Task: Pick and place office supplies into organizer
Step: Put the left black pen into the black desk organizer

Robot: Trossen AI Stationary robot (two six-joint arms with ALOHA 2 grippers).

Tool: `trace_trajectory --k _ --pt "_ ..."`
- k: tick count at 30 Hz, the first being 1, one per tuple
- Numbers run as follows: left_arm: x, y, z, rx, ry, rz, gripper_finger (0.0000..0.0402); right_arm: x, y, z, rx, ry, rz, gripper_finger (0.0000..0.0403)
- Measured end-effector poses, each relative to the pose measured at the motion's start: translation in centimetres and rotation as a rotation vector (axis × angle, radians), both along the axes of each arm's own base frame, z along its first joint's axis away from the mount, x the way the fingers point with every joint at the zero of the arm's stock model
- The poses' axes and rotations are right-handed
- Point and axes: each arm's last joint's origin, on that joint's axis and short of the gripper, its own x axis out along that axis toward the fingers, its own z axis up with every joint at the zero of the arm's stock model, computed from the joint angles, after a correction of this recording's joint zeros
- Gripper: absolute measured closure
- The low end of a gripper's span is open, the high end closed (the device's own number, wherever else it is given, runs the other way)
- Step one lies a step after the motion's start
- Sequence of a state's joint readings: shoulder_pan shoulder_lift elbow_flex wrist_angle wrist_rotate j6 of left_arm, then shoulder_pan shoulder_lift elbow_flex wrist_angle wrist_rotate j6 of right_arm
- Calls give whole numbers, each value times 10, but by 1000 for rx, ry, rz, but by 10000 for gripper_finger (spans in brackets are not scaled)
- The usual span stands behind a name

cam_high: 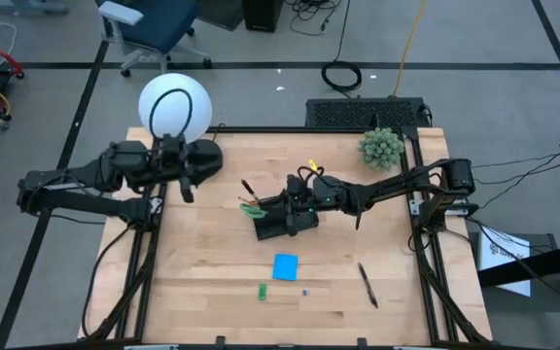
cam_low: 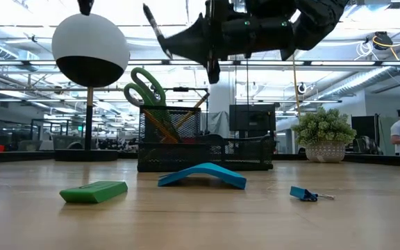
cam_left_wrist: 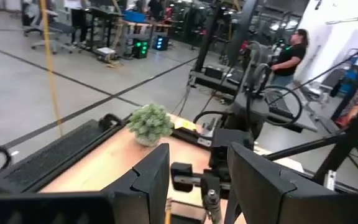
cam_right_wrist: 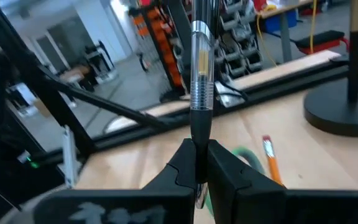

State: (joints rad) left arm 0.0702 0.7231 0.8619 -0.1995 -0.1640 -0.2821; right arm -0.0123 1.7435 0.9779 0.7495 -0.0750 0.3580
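Right gripper (cam_right_wrist: 197, 163) clamped on a pen (cam_right_wrist: 199, 81), hovering directly above the organizer (cam_high: 285, 219) mid-table. Pen axis roughly upright, probably tip down; hard to confirm. Scissors (cam_low: 144, 87) and pencils (cam_low: 165, 125) already fill the tall cup, so free slot room looks tight. Left gripper (cam_high: 187, 190) moving near the lamp base (cam_high: 202, 156), fingers apart, empty. Blue note pad (cam_high: 285, 266) and another pen (cam_high: 367, 285) lie on open table toward the near edge.

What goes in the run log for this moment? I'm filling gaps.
right end effector: shut on pen, over organizer | left end effector: open, empty, by lamp | pad: on table
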Motion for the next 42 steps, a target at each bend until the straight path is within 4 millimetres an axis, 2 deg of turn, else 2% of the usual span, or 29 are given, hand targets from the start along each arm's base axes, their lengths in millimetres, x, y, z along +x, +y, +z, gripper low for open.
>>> trace_trajectory --k 5,16,22,26,30,34,42 --pt "11 -1 -3 11 12 -54 243 1 5 7 34 -69 -2 397" --pt "22 -5 -4 -59 1 -208 243 -3 4 24 39 -177 -26 397" --pt "46 -4 -6 -47 -50 -219 243 -3 4 26 31 -183 -25 397" --pt "65 -3 -14 -61 -34 -222 243 -3 4 26 39 -187 -27 397" --pt "74 -3 -20 -65 -12 -220 243 -3 4 26 48 -184 -30 397" --pt "76 -3 -23 -63 7 -218 243 -3 4 26 50 -188 -30 398" --pt "71 3 -23 -46 20 -76 243 -3 5 26 69 -188 -31 400"
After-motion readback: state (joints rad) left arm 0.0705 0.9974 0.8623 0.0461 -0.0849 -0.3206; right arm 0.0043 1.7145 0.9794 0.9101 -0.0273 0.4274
